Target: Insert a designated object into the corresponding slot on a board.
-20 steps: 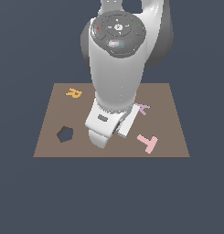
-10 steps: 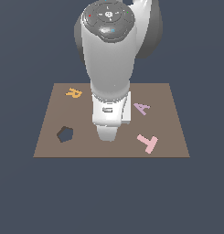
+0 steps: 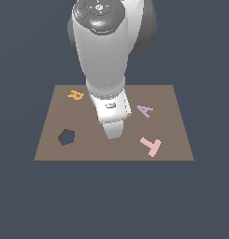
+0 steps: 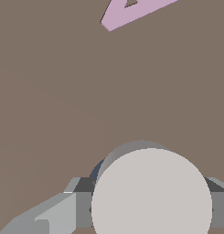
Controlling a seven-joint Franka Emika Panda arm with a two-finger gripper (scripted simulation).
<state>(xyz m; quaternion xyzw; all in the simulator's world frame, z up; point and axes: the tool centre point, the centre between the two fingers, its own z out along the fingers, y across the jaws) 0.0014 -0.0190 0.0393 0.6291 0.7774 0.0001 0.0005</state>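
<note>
Light grey disc [image 4: 151, 192], clamped between gripper [image 4: 145, 201] fingers over round hole [image 4: 98, 170]: centre on hole, lower flat to brown board [image 3: 172, 121].

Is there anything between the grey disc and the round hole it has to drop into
Nothing visible. In the wrist view the grey disc sits between the tool's fingers, almost covering the round hole, only a dark sliver showing. The lilac A lies well clear on the board.
</note>
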